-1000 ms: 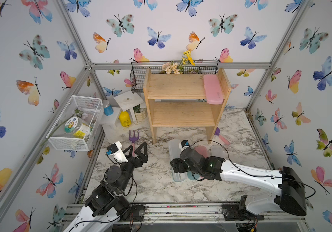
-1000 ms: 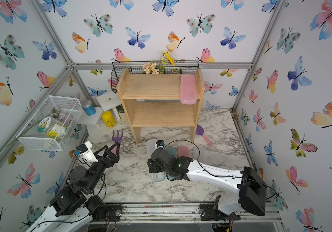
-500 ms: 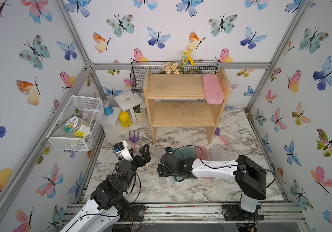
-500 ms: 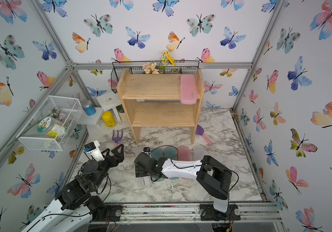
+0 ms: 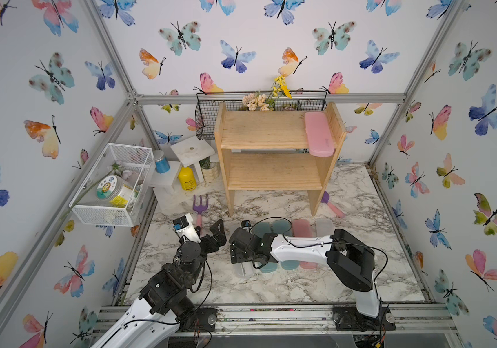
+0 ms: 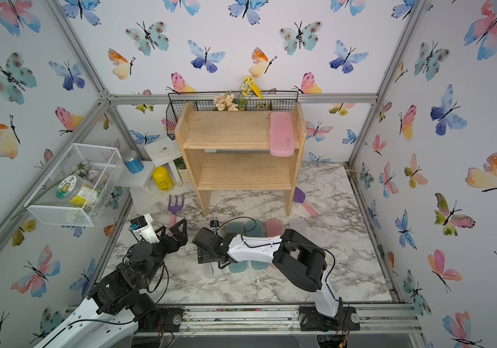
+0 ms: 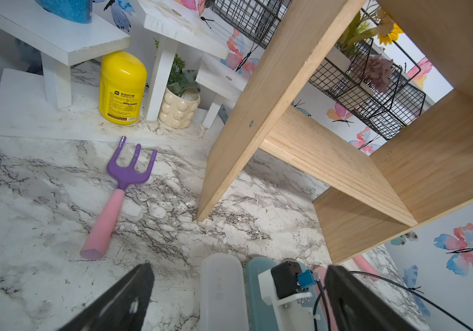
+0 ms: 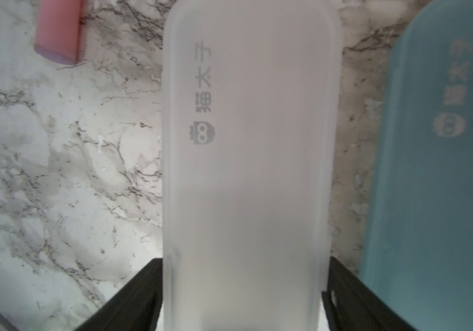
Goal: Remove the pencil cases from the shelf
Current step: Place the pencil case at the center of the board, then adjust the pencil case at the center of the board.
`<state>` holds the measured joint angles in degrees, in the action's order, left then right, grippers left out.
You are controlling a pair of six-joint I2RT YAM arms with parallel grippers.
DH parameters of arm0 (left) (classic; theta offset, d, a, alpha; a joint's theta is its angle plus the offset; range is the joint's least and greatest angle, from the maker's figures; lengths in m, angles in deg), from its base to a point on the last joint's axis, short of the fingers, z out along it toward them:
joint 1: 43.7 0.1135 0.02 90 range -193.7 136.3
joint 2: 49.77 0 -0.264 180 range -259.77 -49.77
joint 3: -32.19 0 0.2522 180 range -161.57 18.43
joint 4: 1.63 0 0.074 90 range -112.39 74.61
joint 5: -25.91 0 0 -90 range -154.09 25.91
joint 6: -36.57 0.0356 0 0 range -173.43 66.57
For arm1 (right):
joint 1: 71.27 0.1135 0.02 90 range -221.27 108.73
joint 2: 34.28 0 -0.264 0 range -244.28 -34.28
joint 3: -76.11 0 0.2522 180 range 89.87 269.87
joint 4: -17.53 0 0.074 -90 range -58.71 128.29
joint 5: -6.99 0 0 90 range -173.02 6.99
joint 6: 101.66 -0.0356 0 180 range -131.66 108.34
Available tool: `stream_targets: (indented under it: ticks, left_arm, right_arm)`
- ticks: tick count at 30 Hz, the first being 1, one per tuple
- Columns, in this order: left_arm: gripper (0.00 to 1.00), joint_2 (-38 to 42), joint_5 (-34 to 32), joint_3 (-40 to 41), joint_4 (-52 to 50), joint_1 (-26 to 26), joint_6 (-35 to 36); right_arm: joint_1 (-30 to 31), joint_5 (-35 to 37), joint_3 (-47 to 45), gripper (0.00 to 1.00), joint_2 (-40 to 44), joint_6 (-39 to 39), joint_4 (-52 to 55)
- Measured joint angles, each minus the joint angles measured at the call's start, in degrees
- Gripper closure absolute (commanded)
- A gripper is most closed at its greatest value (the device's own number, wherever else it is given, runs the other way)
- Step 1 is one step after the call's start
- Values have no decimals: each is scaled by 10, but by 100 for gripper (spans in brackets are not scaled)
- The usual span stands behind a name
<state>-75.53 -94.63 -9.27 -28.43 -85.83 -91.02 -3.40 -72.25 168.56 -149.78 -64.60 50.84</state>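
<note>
- My left gripper [image 5: 209,230] hovers above the marble table [image 5: 271,286], jaws spread wide, holding nothing.
- My right gripper [image 8: 245,292] straddles a white pencil case [image 8: 246,143] lying on the marble. I cannot tell whether my fingers press it.
- Beside it lie teal pencil cases [image 5: 281,227], a floor pink case [image 5: 301,229] and a second white case [image 5: 324,226].
- One pink pencil case [image 5: 318,134] rests on the shelf [image 5: 265,132], at the top tier's right end, overhanging the front.
</note>
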Motion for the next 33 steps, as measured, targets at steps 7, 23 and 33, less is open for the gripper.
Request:
stream_targets:
  ticks: [7, 23, 33]
  left_arm:
    - [1, 1, -3, 5, 4, 0, 0]
    - [1, -26, -3, -15, -2, 0, -11]
    - [11, -114, 42, -14, -34, 30, -110]
  right_arm:
    - [-19, 14, 3, 12, -2, 0, 21]
    - [-37, 13, -67, 1, 127, 29, -18]
    - [-37, 94, -161, 1, 361, 61, -16]
